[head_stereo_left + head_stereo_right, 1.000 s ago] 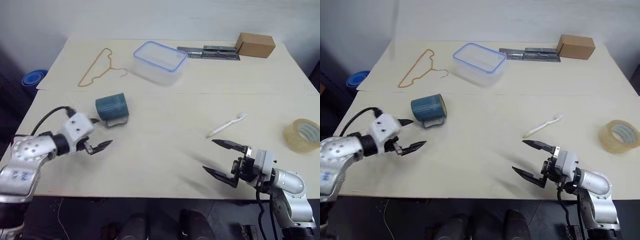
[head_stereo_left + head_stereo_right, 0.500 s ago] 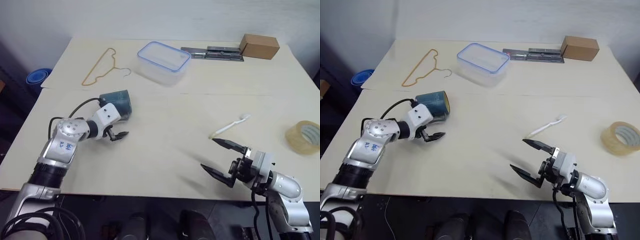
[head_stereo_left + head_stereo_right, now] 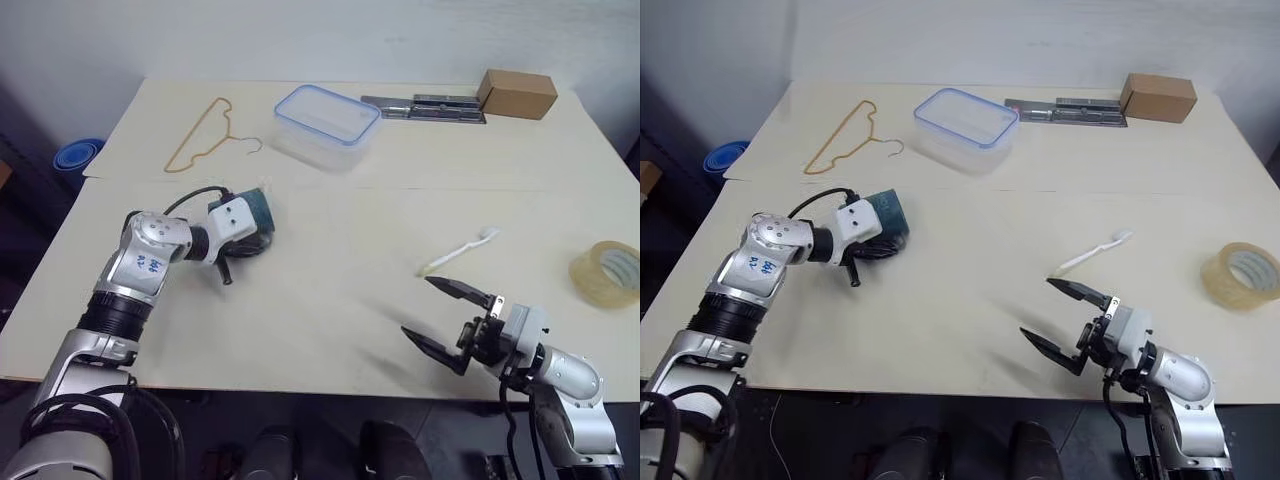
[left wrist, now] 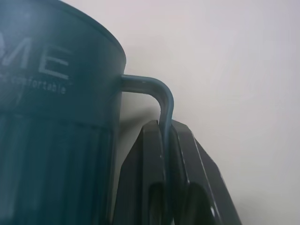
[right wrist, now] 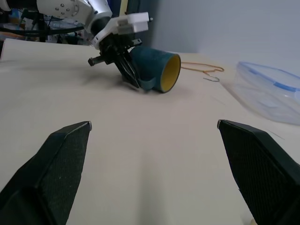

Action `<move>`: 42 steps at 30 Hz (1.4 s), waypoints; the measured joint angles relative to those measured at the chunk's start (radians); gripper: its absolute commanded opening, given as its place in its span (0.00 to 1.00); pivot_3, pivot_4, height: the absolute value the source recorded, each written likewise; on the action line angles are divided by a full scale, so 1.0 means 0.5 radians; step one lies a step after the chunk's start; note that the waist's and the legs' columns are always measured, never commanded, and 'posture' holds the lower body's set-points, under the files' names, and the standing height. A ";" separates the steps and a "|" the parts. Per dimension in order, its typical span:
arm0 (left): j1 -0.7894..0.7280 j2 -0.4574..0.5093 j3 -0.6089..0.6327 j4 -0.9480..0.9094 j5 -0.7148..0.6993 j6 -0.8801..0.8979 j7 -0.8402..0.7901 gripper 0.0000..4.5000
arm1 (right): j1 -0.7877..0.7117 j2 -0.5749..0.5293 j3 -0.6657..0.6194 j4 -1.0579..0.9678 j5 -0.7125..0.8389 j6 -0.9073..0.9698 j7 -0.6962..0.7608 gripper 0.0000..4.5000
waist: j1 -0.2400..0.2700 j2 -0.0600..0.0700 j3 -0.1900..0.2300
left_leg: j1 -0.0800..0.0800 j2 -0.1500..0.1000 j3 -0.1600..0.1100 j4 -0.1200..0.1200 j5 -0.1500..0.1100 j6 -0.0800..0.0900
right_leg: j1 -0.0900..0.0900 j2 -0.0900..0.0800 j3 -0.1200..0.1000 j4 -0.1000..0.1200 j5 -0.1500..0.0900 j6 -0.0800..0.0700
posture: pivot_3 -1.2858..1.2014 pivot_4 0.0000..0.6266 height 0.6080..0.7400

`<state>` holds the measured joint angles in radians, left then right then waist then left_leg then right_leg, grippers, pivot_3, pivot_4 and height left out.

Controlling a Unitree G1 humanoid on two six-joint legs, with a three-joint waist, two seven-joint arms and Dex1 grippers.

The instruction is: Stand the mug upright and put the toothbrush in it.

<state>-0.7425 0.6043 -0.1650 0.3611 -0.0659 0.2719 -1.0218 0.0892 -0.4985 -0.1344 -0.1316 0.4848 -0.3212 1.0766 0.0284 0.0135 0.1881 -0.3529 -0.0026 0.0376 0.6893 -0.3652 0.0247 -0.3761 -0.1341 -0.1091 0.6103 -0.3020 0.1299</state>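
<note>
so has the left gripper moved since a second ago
Yes. The left gripper has swung in from the table's near-left edge toward the clear box, and is now shut on the handle of the mug, which lies on its side.

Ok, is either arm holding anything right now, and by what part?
The left gripper is shut on the mug's handle. The right gripper is open and holds nothing.
</note>
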 measured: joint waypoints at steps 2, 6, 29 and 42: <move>0.067 -0.169 0.086 -0.070 -0.222 -0.068 -0.130 0.00 | 0.004 -0.001 -0.014 0.036 -0.001 -0.032 0.000 1.00 | 0.003 -0.001 0.000 | -0.005 0.000 -0.003 0.006 -0.001 0.002 | 0.000 -0.001 -0.003 0.000 0.000 0.000 | 0.52 0.24 1.00; 0.210 -0.425 0.090 -0.249 -0.564 -0.162 -0.431 0.00 | 0.005 -0.016 -0.077 0.124 -0.003 -0.104 0.003 1.00 | -0.011 -0.005 0.003 | -0.007 0.001 -0.002 0.009 -0.002 0.003 | -0.001 0.001 -0.003 -0.001 0.000 0.000 | 0.52 0.24 1.00; 0.519 -0.810 0.300 0.086 -0.726 -0.634 -0.413 0.89 | -0.077 -0.214 -0.295 0.284 -0.016 -0.209 0.031 1.00 | -0.008 -0.004 0.002 | -0.005 0.003 0.001 0.011 -0.003 0.004 | 0.000 0.002 -0.002 -0.001 0.001 0.001 | 0.52 0.24 1.00; 1.002 -0.305 0.484 -0.480 -0.803 -0.488 -0.381 0.99 | 0.353 -0.395 -0.611 0.280 0.165 0.099 0.067 1.00 | -0.009 -0.003 0.003 | -0.005 0.005 -0.001 0.006 -0.004 0.004 | 0.000 0.001 -0.001 -0.006 0.001 0.001 | 0.52 0.24 1.00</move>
<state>-0.2413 0.4518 0.0772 0.1212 -0.4674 0.0277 -1.2126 0.2657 -0.6959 -0.4400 0.0085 0.5674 -0.2715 1.1099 0.0241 0.0119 0.1893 -0.3552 -0.0003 0.0373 0.6923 -0.3672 0.0266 -0.3758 -0.1336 -0.1098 0.6071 -0.3017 0.1305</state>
